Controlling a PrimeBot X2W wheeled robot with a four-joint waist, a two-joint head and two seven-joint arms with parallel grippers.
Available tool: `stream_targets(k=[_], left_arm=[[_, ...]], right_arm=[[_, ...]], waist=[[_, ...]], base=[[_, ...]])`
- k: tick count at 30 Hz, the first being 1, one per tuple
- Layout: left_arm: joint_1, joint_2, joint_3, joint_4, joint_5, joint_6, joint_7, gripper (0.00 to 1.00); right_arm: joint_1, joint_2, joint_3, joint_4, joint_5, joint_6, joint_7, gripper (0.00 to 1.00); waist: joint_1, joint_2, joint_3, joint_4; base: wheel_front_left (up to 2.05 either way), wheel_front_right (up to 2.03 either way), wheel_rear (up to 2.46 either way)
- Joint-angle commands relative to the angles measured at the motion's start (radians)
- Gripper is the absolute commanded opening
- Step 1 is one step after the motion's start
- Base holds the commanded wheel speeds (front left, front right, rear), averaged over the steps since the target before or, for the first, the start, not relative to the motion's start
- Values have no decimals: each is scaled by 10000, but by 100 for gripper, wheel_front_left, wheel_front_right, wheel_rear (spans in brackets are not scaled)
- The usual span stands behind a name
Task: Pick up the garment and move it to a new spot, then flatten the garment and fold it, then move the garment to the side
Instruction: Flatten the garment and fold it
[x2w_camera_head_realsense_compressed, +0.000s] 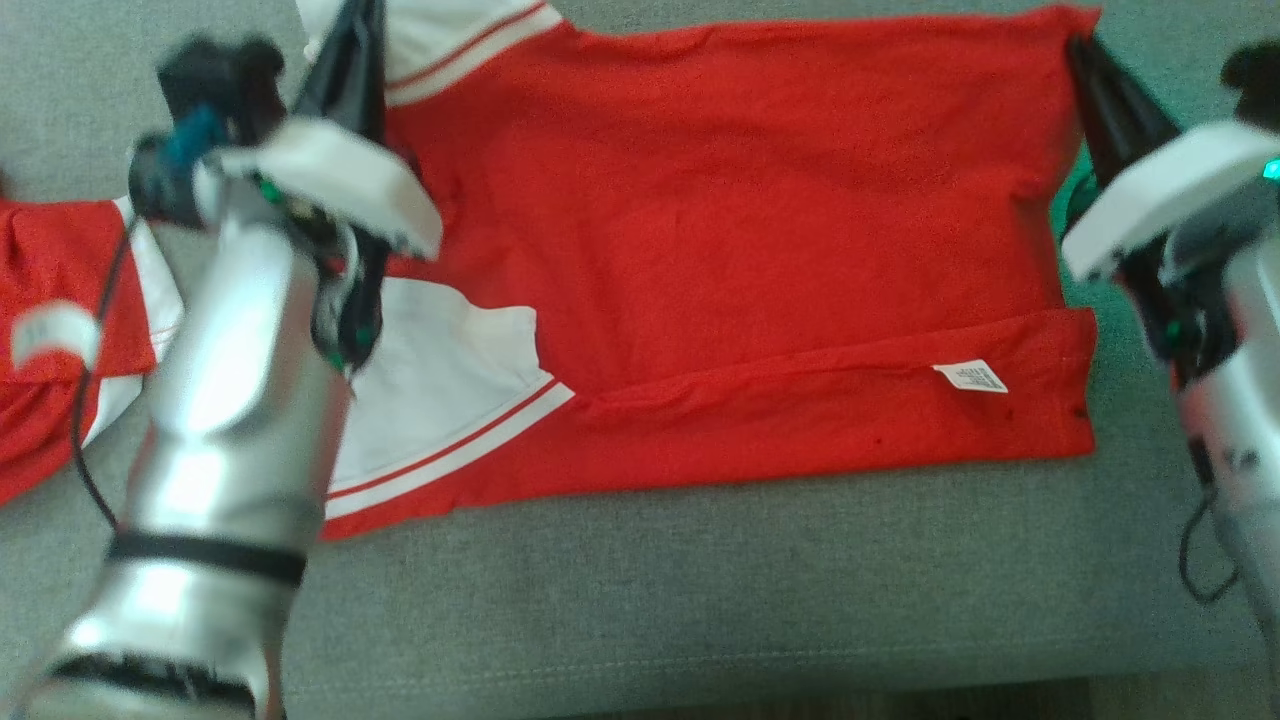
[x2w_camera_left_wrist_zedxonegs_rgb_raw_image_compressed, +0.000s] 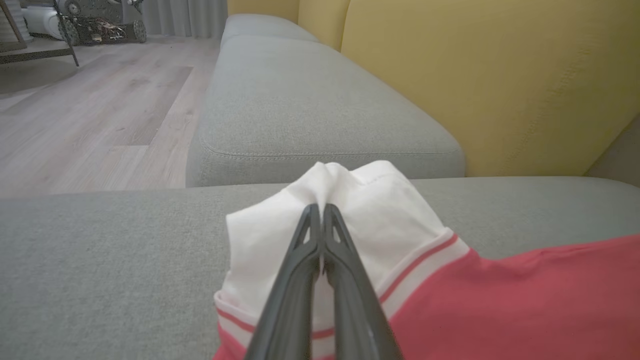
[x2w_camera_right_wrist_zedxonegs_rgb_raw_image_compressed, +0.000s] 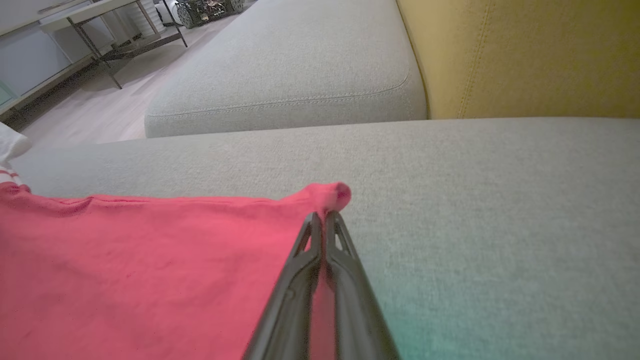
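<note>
A home living room, going by the grey sofa (x2w_camera_left_wrist_zedxonegs_rgb_raw_image_compressed: 320, 100) with yellow back cushions (x2w_camera_left_wrist_zedxonegs_rgb_raw_image_compressed: 475, 75), wooden floor (x2w_camera_left_wrist_zedxonegs_rgb_raw_image_compressed: 100, 110) and curtain (x2w_camera_left_wrist_zedxonegs_rgb_raw_image_compressed: 185, 17).

Soft, even indoor light, shadows faint; the left forearm (x2w_camera_head_realsense_compressed: 235, 400) and right forearm (x2w_camera_head_realsense_compressed: 1235, 340) smear with motion blur; wrist views sharp.

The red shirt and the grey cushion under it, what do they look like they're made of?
Red shirt: soft matte knit, probably cotton jersey; it creases and bunches at its pinched corners. Grey cushion: coarse woven upholstery fabric, matte, with a stitched seam along its front edge.
</note>
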Motion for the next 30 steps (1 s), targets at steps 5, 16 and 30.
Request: stream_targets(k=[5, 16, 30], left_arm=[[1478, 478, 461, -2414, 531, 325, -121, 0], [4986, 537, 295, -5732, 1394, 1043, -121, 0], [6663, 211, 201, -5557, 611, 1212, 73, 0]], right_arm=[[1351, -320, -107, -1542, 215, -7, -185, 0], [3981, -104, -1250, -3552, 38, -7, 654, 0], [5663, 941, -2304, -4620, -715, -7, 1231, 3]], waist=[[-1, 0, -4, 51], [-1, 0, -200, 189], [-1, 0, -465, 38]], base=[[0, 0, 0], [0, 0, 0], [0, 0, 0]])
